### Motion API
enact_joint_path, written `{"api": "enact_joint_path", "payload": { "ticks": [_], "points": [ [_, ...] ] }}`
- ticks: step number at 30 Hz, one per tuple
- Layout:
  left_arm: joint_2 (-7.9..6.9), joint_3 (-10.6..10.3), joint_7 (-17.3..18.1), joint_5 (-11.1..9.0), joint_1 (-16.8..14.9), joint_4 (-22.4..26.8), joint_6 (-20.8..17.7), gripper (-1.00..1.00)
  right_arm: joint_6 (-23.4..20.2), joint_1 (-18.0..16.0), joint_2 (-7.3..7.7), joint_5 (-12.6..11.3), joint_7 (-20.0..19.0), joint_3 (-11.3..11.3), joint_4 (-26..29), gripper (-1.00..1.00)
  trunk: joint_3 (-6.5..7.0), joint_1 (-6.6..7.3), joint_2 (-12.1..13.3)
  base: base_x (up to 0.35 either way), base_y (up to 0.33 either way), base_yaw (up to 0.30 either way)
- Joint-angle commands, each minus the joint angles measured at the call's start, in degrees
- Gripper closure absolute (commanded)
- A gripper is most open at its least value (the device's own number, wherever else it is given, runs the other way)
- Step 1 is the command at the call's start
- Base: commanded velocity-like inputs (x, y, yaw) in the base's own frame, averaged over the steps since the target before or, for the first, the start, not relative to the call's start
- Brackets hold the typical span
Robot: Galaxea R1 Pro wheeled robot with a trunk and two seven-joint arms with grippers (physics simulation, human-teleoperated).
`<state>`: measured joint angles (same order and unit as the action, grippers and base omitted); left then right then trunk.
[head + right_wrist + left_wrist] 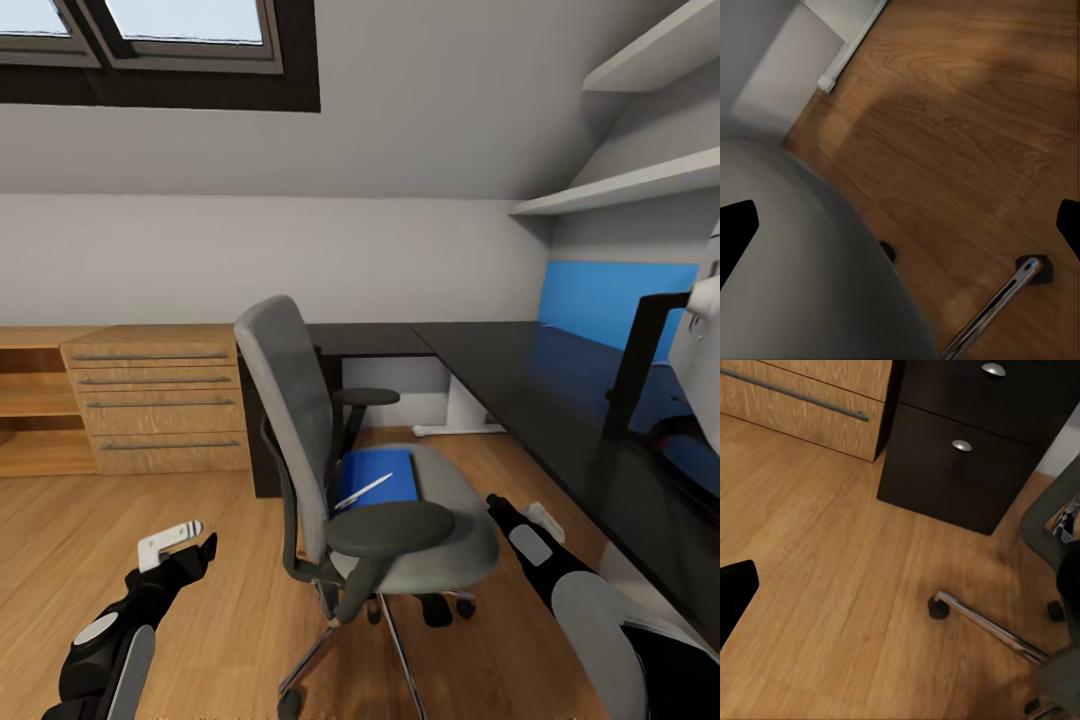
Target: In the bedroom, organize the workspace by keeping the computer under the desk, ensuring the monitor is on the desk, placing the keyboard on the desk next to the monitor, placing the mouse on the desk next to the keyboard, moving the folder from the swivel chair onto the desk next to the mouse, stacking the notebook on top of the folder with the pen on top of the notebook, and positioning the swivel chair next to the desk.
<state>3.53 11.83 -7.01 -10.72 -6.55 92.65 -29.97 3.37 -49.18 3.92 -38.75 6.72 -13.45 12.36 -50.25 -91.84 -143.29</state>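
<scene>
Attic bedroom w/ sloped ceiling, skylight, wood floor. Black L-shaped desk along right wall, blue rear panel, dark drawer unit under its far left end; wooden chest at left. Chair mid-floor, just beside desk, back turned left. Folder flat on seat; pen lying across it. Left gripper low over floor, fingers spread. Right gripper beside seat edge, fingers spread per wrist view.

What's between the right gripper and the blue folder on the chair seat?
The swivel chair's near armrest sits partly in front of the folder; the right gripper is beside the seat edge, otherwise unobstructed.
</scene>
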Motion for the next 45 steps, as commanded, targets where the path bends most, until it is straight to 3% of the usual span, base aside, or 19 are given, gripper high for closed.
{"api": "enact_joint_path", "payload": {
  "ticks": [1,15,25,45],
  "points": [
    [0.06,0.0,-0.4,-0.6,0.0,0.1,-0.3,-1.00,0.0,0.0,0.20,-0.8,0.1,0.3,0.0,-1.00,-0.29,-0.01,0.0,0.000,0.000,0.000],
    [0.07,0.1,-0.4,-0.6,0.0,0.1,-0.2,-1.00,-0.1,0.0,0.22,-0.9,0.0,0.4,0.1,-1.00,-3.39,-0.37,-0.2,0.000,0.000,0.000],
    [0.07,0.3,-0.4,-0.6,0.0,0.1,-0.1,-1.00,0.1,0.0,0.00,-0.9,-0.1,0.4,0.2,-1.00,-3.36,-0.37,-0.2,0.000,0.000,0.037],
    [0.07,0.1,-0.5,-0.5,0.0,0.1,-0.1,-1.00,0.2,0.0,-0.05,-0.8,-0.2,0.4,0.2,-1.00,-2.93,-0.37,-0.2,0.000,0.000,0.251]
  ]
}}
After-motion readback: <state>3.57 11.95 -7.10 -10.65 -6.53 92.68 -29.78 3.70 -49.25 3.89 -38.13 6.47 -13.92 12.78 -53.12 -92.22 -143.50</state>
